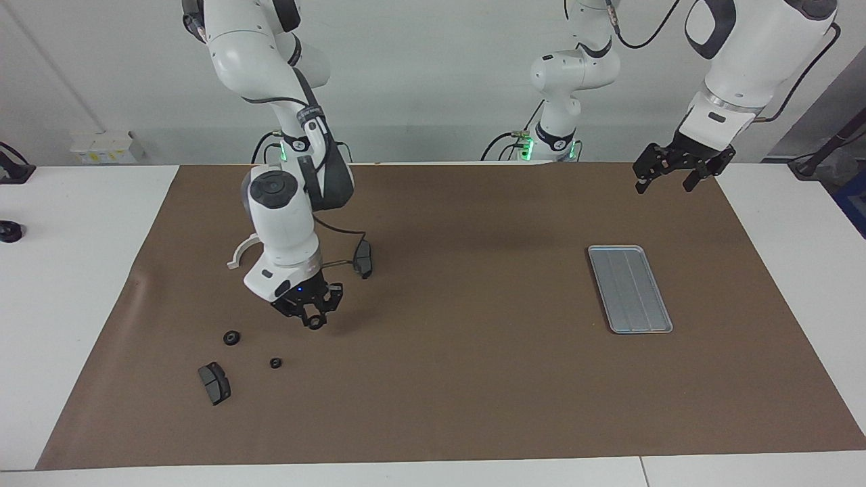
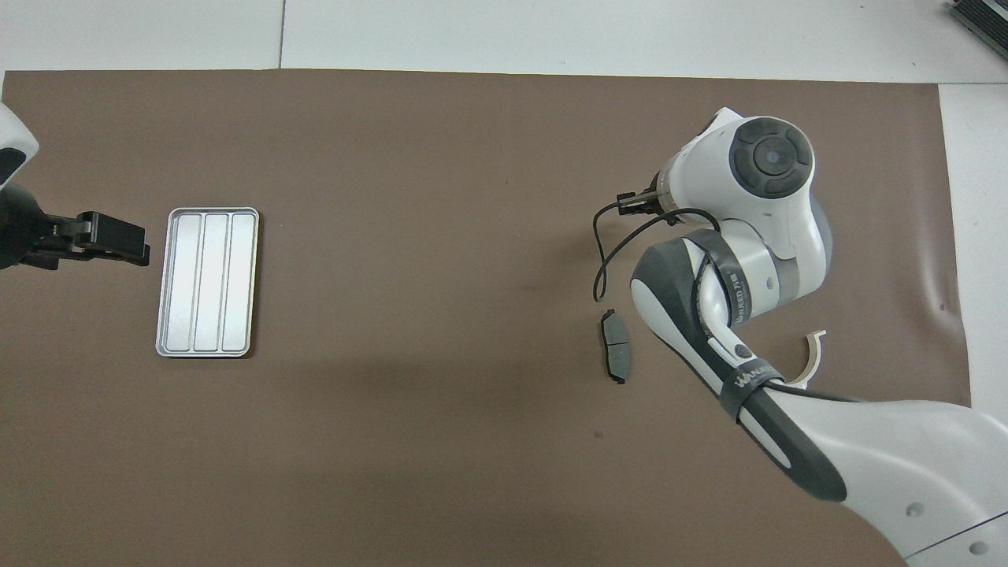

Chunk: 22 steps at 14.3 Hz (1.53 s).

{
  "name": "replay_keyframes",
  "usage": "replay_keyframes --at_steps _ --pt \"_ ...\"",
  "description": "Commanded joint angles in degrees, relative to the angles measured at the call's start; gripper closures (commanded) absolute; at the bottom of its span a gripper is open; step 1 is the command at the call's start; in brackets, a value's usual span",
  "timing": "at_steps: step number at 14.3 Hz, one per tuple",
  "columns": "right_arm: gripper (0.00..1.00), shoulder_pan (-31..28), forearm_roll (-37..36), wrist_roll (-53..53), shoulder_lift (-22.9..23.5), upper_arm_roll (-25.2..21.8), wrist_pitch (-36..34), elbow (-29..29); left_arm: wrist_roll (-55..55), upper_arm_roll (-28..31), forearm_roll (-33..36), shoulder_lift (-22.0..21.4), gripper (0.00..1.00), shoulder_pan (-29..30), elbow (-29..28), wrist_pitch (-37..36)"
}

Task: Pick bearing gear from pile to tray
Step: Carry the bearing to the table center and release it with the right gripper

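The right gripper hangs a little above the brown mat, its fingertips pinched on a small black round piece. It is over bare mat at the right arm's end of the table, well apart from the tray.

Taking that tray as the mark: it lies flat and ridged at the left arm's end of the mat, nothing in it. The rest of the pile sits far off toward the right arm's end. A dark grey curved pad lies about as near the robots as the tray does. A white plastic half-ring shows beside the right arm's wrist, at much the same depth. Farther from the robots than the tray are a black ring-shaped piece, a smaller black round piece, and a second grey pad, farthest out of all.

The left gripper waits in the air with its fingers spread wide and nothing in them, over the mat, close to the tray's end of the table.
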Motion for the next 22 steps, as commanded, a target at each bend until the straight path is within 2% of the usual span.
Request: replay_keyframes --at_steps 1,6,11,12,13,14,15,18,20,22 --pt "0.90 4.8 0.5 4.7 0.5 0.2 4.8 0.2 0.4 2.3 1.0 -1.4 0.00 -1.0 -1.5 0.0" --pt "0.90 12.9 0.6 10.0 1.3 0.2 11.5 -0.6 0.4 2.6 1.0 -1.8 0.00 1.5 -1.5 -0.4" --pt "0.78 18.1 -0.5 14.6 8.3 0.0 22.6 -0.2 0.4 2.6 1.0 -1.8 0.00 1.5 -1.5 -0.6" --pt "0.73 18.6 -0.5 14.9 8.3 0.0 22.4 -0.2 0.4 2.6 1.0 -1.8 0.00 1.5 -1.5 -0.6" --pt "0.61 19.4 -0.4 15.9 8.3 0.0 22.3 -0.3 0.4 2.6 1.0 -1.8 0.00 1.6 -1.5 -0.6" --pt "0.42 20.4 -0.4 18.2 8.3 -0.1 22.2 -0.2 0.3 2.6 1.0 -1.8 0.00 1.6 -1.5 -0.6" --pt "0.29 21.4 -0.5 20.4 8.2 -0.2 22.0 -0.2 0.3 2.4 0.9 -1.8 0.00 1.4 -1.5 -0.3" --pt "0.00 22.4 -0.6 22.5 8.1 -0.5 19.8 0.2 0.2 2.1 0.8 -2.0 0.00 0.6 -2.6 1.1" --pt "0.00 20.2 -1.3 21.3 6.4 -1.1 15.9 0.3 0.1 1.9 0.7 -3.1 0.00 0.0 -7.9 10.9" --pt "0.00 15.9 -1.7 17.2 3.7 -1.2 11.3 0.3 -1.9 1.9 0.5 -2.4 0.00 -3.9 -11.7 16.6"
